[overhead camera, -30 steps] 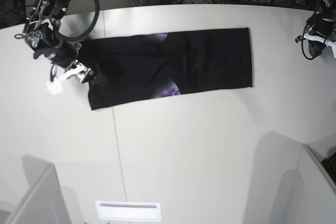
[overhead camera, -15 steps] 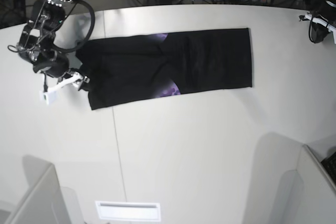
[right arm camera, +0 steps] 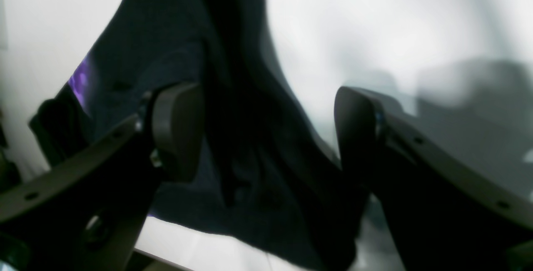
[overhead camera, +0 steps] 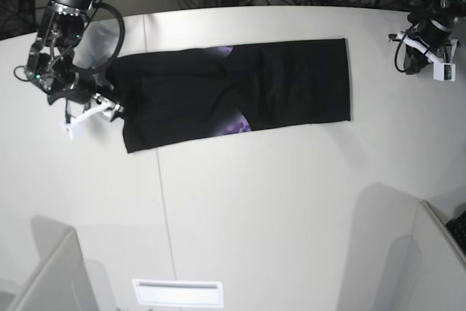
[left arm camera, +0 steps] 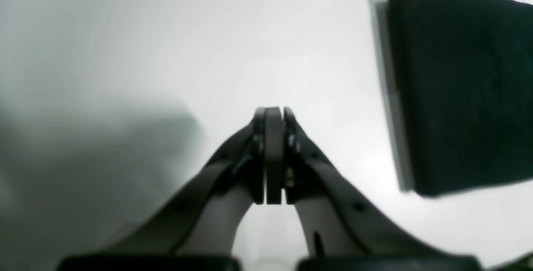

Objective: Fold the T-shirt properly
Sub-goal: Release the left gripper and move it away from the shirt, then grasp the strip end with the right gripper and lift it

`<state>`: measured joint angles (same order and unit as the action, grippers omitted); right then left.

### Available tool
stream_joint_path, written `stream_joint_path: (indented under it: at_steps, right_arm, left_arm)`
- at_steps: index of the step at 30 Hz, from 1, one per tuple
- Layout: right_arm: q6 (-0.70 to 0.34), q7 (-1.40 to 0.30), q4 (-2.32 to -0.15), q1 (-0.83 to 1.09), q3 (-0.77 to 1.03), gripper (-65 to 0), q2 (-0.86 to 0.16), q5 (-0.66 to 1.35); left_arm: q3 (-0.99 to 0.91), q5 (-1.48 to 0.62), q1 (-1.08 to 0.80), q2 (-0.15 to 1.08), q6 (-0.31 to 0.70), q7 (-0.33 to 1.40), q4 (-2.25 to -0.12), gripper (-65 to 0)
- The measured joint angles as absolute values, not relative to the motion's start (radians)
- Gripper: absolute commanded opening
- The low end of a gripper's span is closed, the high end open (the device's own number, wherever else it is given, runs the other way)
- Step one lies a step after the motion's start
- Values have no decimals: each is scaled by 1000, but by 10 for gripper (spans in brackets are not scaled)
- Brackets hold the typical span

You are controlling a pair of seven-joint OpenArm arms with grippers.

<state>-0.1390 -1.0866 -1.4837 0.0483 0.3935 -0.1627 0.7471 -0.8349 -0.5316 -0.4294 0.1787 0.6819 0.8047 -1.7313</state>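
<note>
**On the bench: shirt folded to a strip, both claws off it**

On the white bench (overhead camera: 240,202) the T-shirt (overhead camera: 233,92) lies flat as one long black strip, purple print peeking at the overlaps. The right claw (overhead camera: 91,114) has come down toward the strip's end over the last second and now stands spread, nothing in it; the wrist view is blurry, but cloth seems to lie below the fingers, not between them. The left claw (left arm camera: 273,154) is pressed together, empty, moving toward the strip over bare bench. Reads as lengthwise folds done; the crosswise fold is probably next.
</note>
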Motion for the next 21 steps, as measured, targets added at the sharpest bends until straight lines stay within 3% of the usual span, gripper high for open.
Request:
stream_joint_path:
  at_steps: [10,18,21]
  right_arm:
    - [-150,-939,-1491,107,215,-195,-195,780]
    - [-158,-926,-1502,109,91,-198,-195,794]
    - [-162,-926,-1503,109,73,-198,-193,805]
  left_arm:
    - [-775,-441,-394,139,682,815,-1687,-650]
    - [-682,-443,-358,133,678,811,-1688,-650]
    - [-654,-445,-353,122,633,805,-1690,-650]
